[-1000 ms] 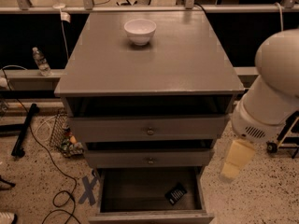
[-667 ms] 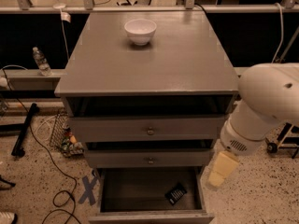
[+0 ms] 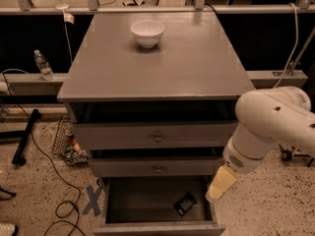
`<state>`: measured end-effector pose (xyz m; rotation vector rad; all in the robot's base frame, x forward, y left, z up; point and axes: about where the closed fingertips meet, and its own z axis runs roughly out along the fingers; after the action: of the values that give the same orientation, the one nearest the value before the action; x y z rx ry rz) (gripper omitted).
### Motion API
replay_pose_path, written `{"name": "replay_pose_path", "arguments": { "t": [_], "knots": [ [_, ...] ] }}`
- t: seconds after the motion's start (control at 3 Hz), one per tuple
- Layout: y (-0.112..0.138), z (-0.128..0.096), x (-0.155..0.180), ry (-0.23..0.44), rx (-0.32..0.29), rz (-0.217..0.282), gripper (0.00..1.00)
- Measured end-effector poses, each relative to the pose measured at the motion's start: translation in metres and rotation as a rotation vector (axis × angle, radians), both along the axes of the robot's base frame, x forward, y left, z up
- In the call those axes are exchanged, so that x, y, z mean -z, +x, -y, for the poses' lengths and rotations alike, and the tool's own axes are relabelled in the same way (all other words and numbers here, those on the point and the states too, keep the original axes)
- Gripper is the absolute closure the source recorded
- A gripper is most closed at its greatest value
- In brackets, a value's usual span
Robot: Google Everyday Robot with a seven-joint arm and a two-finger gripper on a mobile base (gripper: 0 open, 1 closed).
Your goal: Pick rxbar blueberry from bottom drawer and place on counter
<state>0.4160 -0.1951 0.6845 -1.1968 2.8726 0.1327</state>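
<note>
Hovering beside the right edge of the open bottom drawer, the gripper, its grip state untellable, apparently needed to reach down-left for the rxbar blueberry.

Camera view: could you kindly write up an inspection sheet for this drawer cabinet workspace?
Surface: grey counter, one white bowl near the back.
Job's things: rxbar blueberry lies in the open bottom drawer, right of centre.
Clutter: water bottle on the left ledge; blue tape cross on the floor.
End effector: at the bottom drawer's right edge, apart from the bar.
Cables: black cable looping on the floor, left.
Surroundings: speckled floor.
</note>
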Motion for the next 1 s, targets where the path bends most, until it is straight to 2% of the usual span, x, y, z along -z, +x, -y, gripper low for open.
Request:
{"name": "replay_pose_path", "arguments": {
  "t": [0.33, 0.67, 1.0],
  "knots": [
    [0.0, 0.0, 0.0, 0.0, 0.0, 0.0, 0.0],
    [0.003, 0.003, 0.016, 0.006, 0.082, -0.011, 0.0],
    [0.013, 0.013, 0.063, 0.031, 0.255, -0.059, 0.0]
  ]
}}
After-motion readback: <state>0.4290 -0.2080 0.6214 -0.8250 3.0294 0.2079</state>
